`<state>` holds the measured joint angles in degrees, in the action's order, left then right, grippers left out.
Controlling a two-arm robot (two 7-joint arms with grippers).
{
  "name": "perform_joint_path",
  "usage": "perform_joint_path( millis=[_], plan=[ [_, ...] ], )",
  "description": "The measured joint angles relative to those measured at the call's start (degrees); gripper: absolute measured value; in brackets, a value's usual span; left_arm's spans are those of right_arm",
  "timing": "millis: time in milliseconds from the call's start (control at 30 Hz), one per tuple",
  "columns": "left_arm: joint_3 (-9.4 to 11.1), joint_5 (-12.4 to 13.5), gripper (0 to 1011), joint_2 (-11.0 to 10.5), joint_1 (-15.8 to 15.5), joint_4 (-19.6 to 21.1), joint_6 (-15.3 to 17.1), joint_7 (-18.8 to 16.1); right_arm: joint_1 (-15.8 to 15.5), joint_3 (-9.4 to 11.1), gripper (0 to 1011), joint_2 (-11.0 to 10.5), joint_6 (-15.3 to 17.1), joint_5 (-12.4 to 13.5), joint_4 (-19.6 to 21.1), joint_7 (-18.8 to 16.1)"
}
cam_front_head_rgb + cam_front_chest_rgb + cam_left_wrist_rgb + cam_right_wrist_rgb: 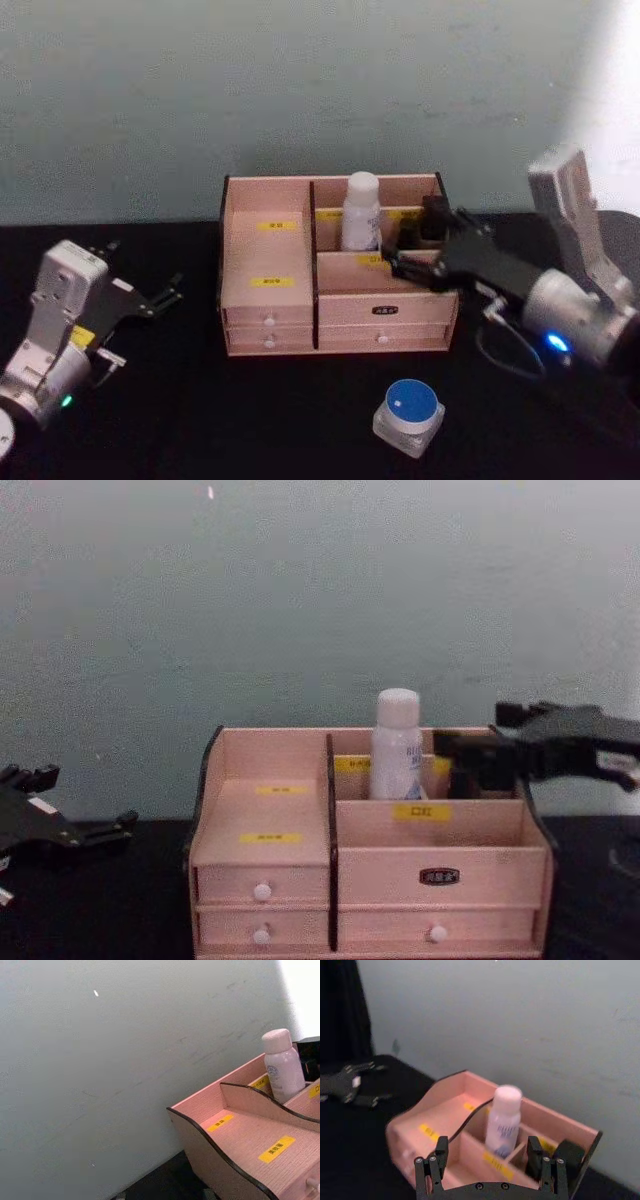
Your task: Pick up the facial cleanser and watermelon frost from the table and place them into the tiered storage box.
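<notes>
Silver-grey left arm [58, 300] and right arm [580, 312] carry black jaws.

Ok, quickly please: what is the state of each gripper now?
Left gripper: open, holding nothing.
Right gripper: open, holding nothing, at the tiered storage box.

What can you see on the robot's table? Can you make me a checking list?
Surface: black table.
Job's things: tiered storage box in the middle; white bottle upright in a back compartment; blue-lidded jar on the table in front of the box.
Clutter: black items in the box's right back compartment.
Grippers: right end effector open, over the box's right side near the bottle; left end effector open, above the table left of the box.
Cables: dark cable loops on the right side.
Surroundings: pale wall behind.
</notes>
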<state>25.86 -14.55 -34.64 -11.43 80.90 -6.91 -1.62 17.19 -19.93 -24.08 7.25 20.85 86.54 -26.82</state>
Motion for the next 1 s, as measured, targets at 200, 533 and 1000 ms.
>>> perform_joint_path(
  millis=[200, 533, 1000],
  plan=[
    [0.0, 0.0, 1001, 0.0, 0.0, 0.0, 0.0, 0.0, -3.9, -0.1, 1000, -4.4, -0.3, 1.4, 3.1, -2.4],
    [0.0, 0.0, 1001, 0.0, 0.0, 0.0, 0.0, 0.0, -6.4, -2.7, 1000, -9.9, 1.1, 1.2, 5.3, -4.5],
    [0.0, 0.0, 1001, 0.0, 0.0, 0.0, 0.0, 0.0, -5.2, -6.5, 1000, -12.7, 7.7, -0.7, 6.3, -4.8]
  ],
)
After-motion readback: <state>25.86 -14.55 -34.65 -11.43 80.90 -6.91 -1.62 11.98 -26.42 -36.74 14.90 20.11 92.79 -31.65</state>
